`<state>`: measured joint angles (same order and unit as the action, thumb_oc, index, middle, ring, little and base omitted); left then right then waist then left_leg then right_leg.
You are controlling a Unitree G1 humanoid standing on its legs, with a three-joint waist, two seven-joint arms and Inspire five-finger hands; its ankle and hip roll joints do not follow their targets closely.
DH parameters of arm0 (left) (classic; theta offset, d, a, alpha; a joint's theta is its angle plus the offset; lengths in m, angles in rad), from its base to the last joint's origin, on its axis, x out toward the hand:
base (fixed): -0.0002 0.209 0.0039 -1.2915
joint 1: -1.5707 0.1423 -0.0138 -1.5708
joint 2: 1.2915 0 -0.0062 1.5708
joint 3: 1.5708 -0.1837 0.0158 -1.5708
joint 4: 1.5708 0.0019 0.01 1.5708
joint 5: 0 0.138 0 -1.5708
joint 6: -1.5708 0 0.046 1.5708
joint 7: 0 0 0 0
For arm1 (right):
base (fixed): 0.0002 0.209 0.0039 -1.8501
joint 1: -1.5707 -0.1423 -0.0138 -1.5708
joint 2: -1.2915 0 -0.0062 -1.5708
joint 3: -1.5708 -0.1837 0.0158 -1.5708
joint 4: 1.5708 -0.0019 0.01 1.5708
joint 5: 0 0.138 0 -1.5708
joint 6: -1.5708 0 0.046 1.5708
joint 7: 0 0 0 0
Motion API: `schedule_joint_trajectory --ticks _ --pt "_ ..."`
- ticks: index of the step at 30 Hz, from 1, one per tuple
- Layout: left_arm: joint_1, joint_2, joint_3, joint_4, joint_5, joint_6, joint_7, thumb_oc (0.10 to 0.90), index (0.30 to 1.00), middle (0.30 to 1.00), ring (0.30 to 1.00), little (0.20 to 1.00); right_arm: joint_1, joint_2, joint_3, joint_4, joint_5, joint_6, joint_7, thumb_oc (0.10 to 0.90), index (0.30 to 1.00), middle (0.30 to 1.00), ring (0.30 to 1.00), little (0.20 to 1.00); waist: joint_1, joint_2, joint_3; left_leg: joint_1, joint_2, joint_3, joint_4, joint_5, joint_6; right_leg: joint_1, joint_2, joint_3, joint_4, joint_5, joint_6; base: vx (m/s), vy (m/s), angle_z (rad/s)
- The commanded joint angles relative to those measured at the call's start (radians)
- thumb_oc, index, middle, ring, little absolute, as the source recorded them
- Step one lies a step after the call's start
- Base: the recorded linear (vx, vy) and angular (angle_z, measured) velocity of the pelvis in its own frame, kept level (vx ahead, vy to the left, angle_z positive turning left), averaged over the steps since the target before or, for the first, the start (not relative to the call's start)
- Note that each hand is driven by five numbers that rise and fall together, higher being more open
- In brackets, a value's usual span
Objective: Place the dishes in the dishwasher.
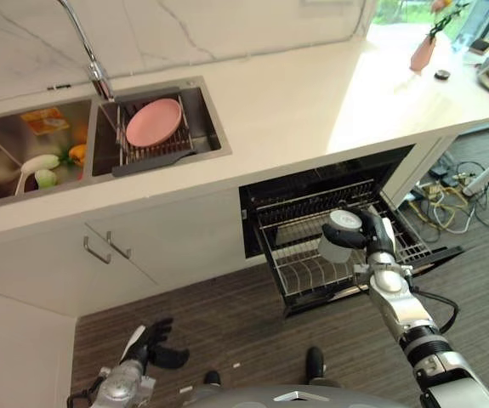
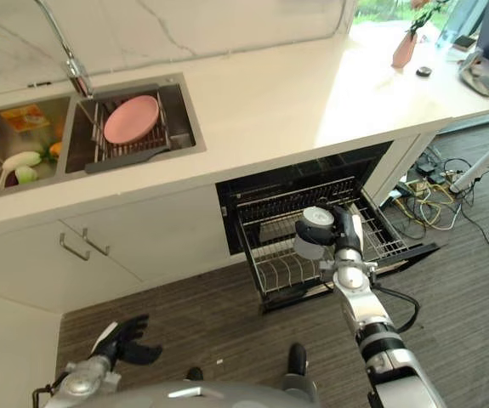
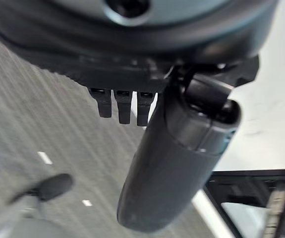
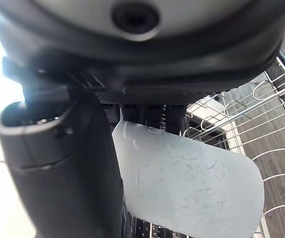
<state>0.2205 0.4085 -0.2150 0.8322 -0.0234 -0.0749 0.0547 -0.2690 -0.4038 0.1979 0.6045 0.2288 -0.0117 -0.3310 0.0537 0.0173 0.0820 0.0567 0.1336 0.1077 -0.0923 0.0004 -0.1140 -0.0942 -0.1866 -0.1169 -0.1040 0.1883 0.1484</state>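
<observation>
My right hand (image 1: 375, 236) is shut on a pale grey cup (image 1: 338, 235), held with its round end up above the pulled-out wire rack (image 1: 312, 268) of the open dishwasher (image 1: 329, 183). In the right wrist view the cup (image 4: 192, 181) lies between thumb and fingers, with rack wires (image 4: 241, 124) behind it. A pink plate (image 1: 153, 121) leans in a dish rack (image 1: 155, 149) in the right sink basin. My left hand (image 1: 146, 344) hangs low near the floor, fingers relaxed and holding nothing; its thumb (image 3: 174, 163) shows in the left wrist view.
The left sink basin (image 1: 31, 157) holds a white vegetable, fruit and a yellow packet. A tall tap (image 1: 91, 59) rises behind the sink. The white countertop (image 1: 312, 102) runs to the right, with a pink vase (image 1: 423, 51). Cables (image 1: 440, 200) lie on the floor to the right of the dishwasher.
</observation>
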Motion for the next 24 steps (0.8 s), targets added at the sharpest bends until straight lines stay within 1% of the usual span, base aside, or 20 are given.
schedule_joint_trajectory --ticks 1,3,4,6,7,8,9,10,12,13,17,18,19,20,22,23,24 --pt "-0.067 0.070 -0.018 -0.099 0.110 -0.025 0.057 0.800 0.900 0.900 0.900 0.900 -0.191 -0.062 -0.036 -0.033 -0.077 -0.072 -0.055 0.400 0.300 0.300 0.300 0.300 0.014 -0.044 0.013 -0.028 -0.020 0.014 0.005 -0.026 0.005 0.099 -0.031 -0.027 0.045 -0.162 0.046 -0.04 0.012 0.30" --pt "-0.082 0.062 -0.023 -0.032 0.127 -0.023 0.073 0.800 0.900 0.900 0.900 0.900 -0.232 -0.073 -0.020 0.041 -0.074 -0.067 -0.054 0.400 0.300 0.300 0.300 0.300 0.022 -0.044 0.024 -0.050 -0.021 0.006 0.005 -0.018 0.002 0.087 -0.032 -0.035 0.043 -0.158 0.046 -0.06 0.014 0.14" --pt "-0.101 0.057 -0.030 0.032 0.144 -0.018 0.084 0.800 0.900 0.900 0.900 0.900 -0.268 -0.085 0.002 0.129 -0.057 -0.055 -0.030 0.400 0.300 0.300 0.300 0.300 0.031 -0.046 0.038 -0.072 -0.023 -0.001 0.005 -0.009 -0.001 0.073 -0.032 -0.045 0.042 -0.152 0.046 -0.08 0.021 0.10" --pt "-0.131 0.047 -0.036 0.118 0.160 -0.012 0.089 0.800 0.900 0.900 0.900 0.900 -0.307 -0.098 0.048 0.230 -0.058 -0.033 0.027 0.400 0.300 0.300 0.300 0.300 0.037 -0.049 0.047 -0.097 -0.021 -0.006 0.005 0.002 -0.005 0.057 -0.030 -0.053 0.039 -0.147 0.045 -0.04 0.018 0.17" --pt "-0.132 0.045 -0.036 0.120 0.160 -0.013 0.090 0.800 0.900 0.900 0.900 0.900 -0.310 -0.098 0.049 0.233 -0.057 -0.034 0.028 0.400 0.300 0.300 0.300 0.300 0.036 -0.049 0.047 -0.098 -0.021 -0.006 0.005 0.002 -0.005 0.056 -0.030 -0.053 0.039 -0.146 0.045 -0.02 0.009 0.24" --pt "-0.143 0.038 -0.040 0.174 0.171 -0.006 0.091 0.800 0.900 0.900 0.900 0.900 -0.325 -0.090 0.078 0.278 -0.068 -0.014 0.053 0.400 0.300 0.300 0.300 0.300 0.039 -0.050 0.051 -0.106 -0.020 -0.006 0.005 0.006 -0.007 0.050 -0.029 -0.057 0.037 -0.144 0.045 -0.02 0.005 0.24" --pt "-0.157 0.028 -0.042 0.231 0.182 0.000 0.097 0.800 0.900 0.900 0.900 0.900 -0.347 -0.074 0.104 0.328 -0.082 -0.003 0.071 0.400 0.300 0.300 0.300 0.300 0.042 -0.051 0.054 -0.116 -0.019 -0.006 0.005 0.009 -0.009 0.045 -0.029 -0.061 0.033 -0.141 0.045 -0.02 0.010 0.11" --pt "-0.171 0.009 -0.046 0.309 0.195 0.017 0.112 0.800 0.900 0.900 0.900 0.900 -0.372 -0.026 0.123 0.394 -0.088 0.015 0.075 0.400 0.300 0.300 0.300 0.300 0.047 -0.051 0.055 -0.127 -0.018 -0.008 0.005 0.011 -0.009 0.040 -0.029 -0.067 0.026 -0.137 0.044 0.00 0.000 0.00" --pt "-0.180 -0.014 -0.048 0.367 0.201 0.031 0.127 0.800 0.900 0.900 0.900 0.900 -0.374 0.046 0.105 0.453 -0.059 0.019 0.062 0.400 0.300 0.300 0.300 0.300 0.054 -0.049 0.057 -0.135 -0.019 -0.008 0.005 0.013 -0.009 0.032 -0.029 -0.068 0.024 -0.135 0.043 0.00 0.000 0.00" --pt "-0.180 -0.014 -0.048 0.368 0.201 0.031 0.128 0.800 0.900 0.900 0.900 0.900 -0.374 0.047 0.105 0.454 -0.059 0.018 0.062 0.400 0.300 0.300 0.300 0.300 0.054 -0.049 0.056 -0.136 -0.019 -0.008 0.005 0.013 -0.009 0.032 -0.029 -0.068 0.024 -0.135 0.043 0.00 0.000 0.00" --pt "-0.202 -0.039 -0.064 0.384 0.201 0.039 0.147 0.800 0.900 0.900 0.900 0.900 -0.389 0.171 0.099 0.518 -0.005 0.015 0.041 0.400 0.300 0.300 0.300 0.300 0.069 -0.039 0.065 -0.148 -0.021 -0.006 0.005 0.015 -0.010 0.017 -0.031 -0.067 0.023 -0.130 0.043 0.00 0.000 0.00" --pt "-0.202 -0.039 -0.064 0.384 0.201 0.039 0.147 0.800 0.900 0.900 0.900 0.900 -0.389 0.172 0.099 0.518 -0.005 0.014 0.041 0.400 0.300 0.300 0.300 0.300 0.068 -0.039 0.065 -0.148 -0.021 -0.007 0.005 0.015 -0.010 0.017 -0.031 -0.067 0.023 -0.130 0.043 0.00 0.000 0.00" --pt "-0.216 -0.045 -0.070 0.369 0.190 0.037 0.157 0.800 0.900 0.900 0.900 0.900 -0.389 0.200 0.096 0.529 0.019 0.011 0.037 0.400 0.300 0.300 0.300 0.300 0.074 -0.037 0.071 -0.156 -0.022 -0.012 0.005 0.018 -0.011 0.013 -0.033 -0.072 0.022 -0.128 0.042 0.00 0.000 0.00" --pt "-0.222 -0.047 -0.076 0.362 0.186 0.035 0.161 0.800 0.900 0.900 0.900 0.900 -0.391 0.208 0.094 0.533 0.029 0.010 0.033 0.400 0.300 0.300 0.300 0.300 0.078 -0.035 0.073 -0.159 -0.023 -0.016 0.005 0.019 -0.011 0.012 -0.033 -0.074 0.022 -0.128 0.042 0.00 0.000 0.00" --pt "-0.222 -0.047 -0.076 0.362 0.186 0.035 0.161 0.800 0.900 0.900 0.900 0.900 -0.391 0.208 0.094 0.533 0.029 0.010 0.033 0.400 0.300 0.300 0.300 0.300 0.077 -0.035 0.073 -0.159 -0.023 -0.016 0.005 0.019 -0.011 0.012 -0.033 -0.074 0.022 -0.128 0.042 0.00 0.002 0.06" --pt "-0.229 -0.050 -0.082 0.352 0.182 0.034 0.163 0.800 0.900 0.900 0.900 0.900 -0.395 0.216 0.092 0.540 0.037 0.009 0.031 0.475 0.413 0.413 0.413 0.413 0.081 -0.034 0.076 -0.163 -0.023 -0.019 0.005 0.022 -0.012 0.011 -0.035 -0.079 0.021 -0.128 0.043 -0.01 0.002 0.08" --pt "-0.235 -0.055 -0.094 0.337 0.178 0.032 0.168 0.800 0.900 0.900 0.900 0.900 -0.399 0.221 0.093 0.547 0.042 0.010 0.028 0.800 0.900 0.900 0.900 0.900 0.088 -0.031 0.080 -0.169 -0.024 -0.027 0.005 0.024 -0.014 0.012 -0.037 -0.085 0.022 -0.128 0.044 -0.02 -0.001 0.05"
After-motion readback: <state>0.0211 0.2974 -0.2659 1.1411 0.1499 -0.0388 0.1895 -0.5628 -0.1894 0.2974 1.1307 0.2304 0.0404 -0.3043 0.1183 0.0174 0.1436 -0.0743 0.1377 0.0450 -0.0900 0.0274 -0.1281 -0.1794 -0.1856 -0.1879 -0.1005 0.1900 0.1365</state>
